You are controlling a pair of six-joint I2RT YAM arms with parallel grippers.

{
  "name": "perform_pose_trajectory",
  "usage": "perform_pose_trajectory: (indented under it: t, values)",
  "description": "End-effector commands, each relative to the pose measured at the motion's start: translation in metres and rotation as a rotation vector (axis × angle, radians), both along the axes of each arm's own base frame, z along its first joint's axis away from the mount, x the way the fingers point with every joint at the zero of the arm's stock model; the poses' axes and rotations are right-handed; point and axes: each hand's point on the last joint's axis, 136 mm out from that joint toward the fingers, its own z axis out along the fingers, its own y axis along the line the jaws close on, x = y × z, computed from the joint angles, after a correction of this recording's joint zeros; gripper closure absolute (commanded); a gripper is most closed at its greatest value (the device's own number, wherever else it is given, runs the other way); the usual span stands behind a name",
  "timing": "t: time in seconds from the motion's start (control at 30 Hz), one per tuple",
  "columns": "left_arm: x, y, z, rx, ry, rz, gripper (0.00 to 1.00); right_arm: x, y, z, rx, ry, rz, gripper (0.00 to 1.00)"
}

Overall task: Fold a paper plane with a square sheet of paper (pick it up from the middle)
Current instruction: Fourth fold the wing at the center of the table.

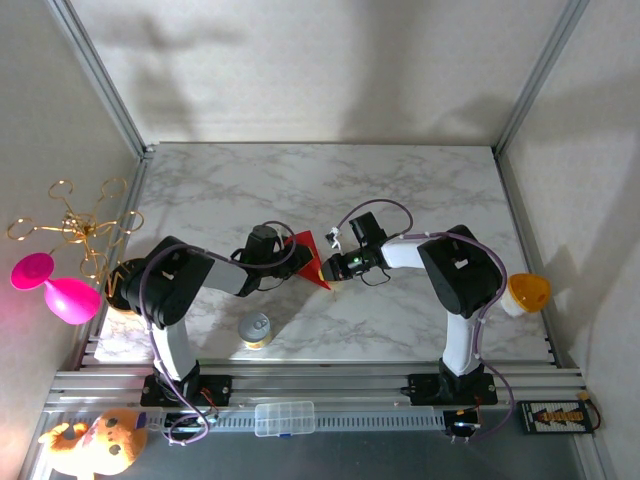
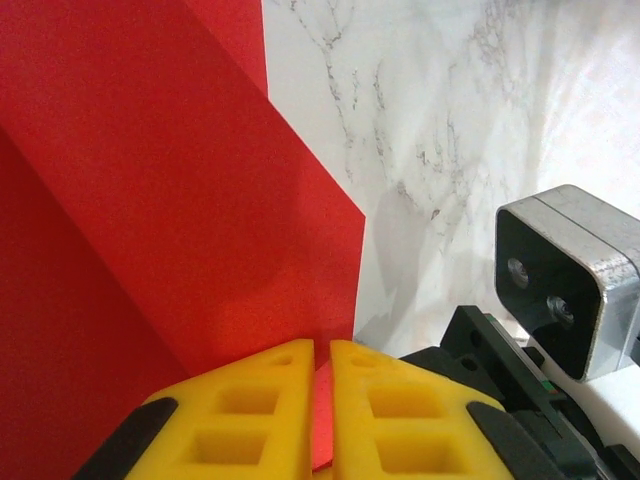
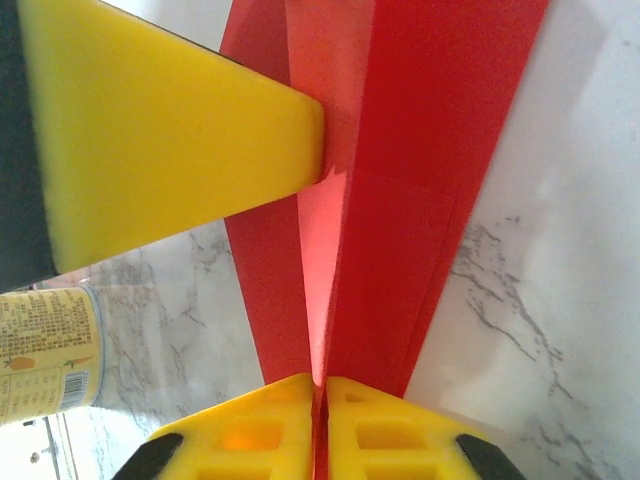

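Observation:
The square sheet of paper is bright red and folded into a pointed shape with a raised centre ridge, held just above the middle of the marble table. My left gripper is shut on its left side, and the yellow fingers pinch a red edge at the left gripper. My right gripper is shut on the ridge near the pointed end. In the right wrist view the folded paper runs away from the right gripper, and one left fingertip presses its far part.
A small can stands near the front edge below the left arm, also seen as a can beside the paper. A pink toy and gold wire stand sit left; an orange object sits right.

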Motion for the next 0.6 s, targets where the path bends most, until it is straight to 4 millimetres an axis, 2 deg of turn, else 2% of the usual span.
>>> perform_pose_trajectory:
  t: [0.0,0.27,0.57]
  values:
    - [0.003,-0.005,-0.001,-0.006,0.001,0.001,0.88,-0.006,-0.012,-0.029,-0.092,0.059,-0.024,0.86]
    - [0.002,-0.002,-0.01,0.017,0.027,0.013,0.88,-0.006,-0.014,-0.03,-0.104,0.06,-0.033,0.83]
    - [0.001,0.0,-0.019,0.04,0.055,0.021,0.88,-0.005,-0.016,-0.034,-0.125,0.064,-0.042,0.85]
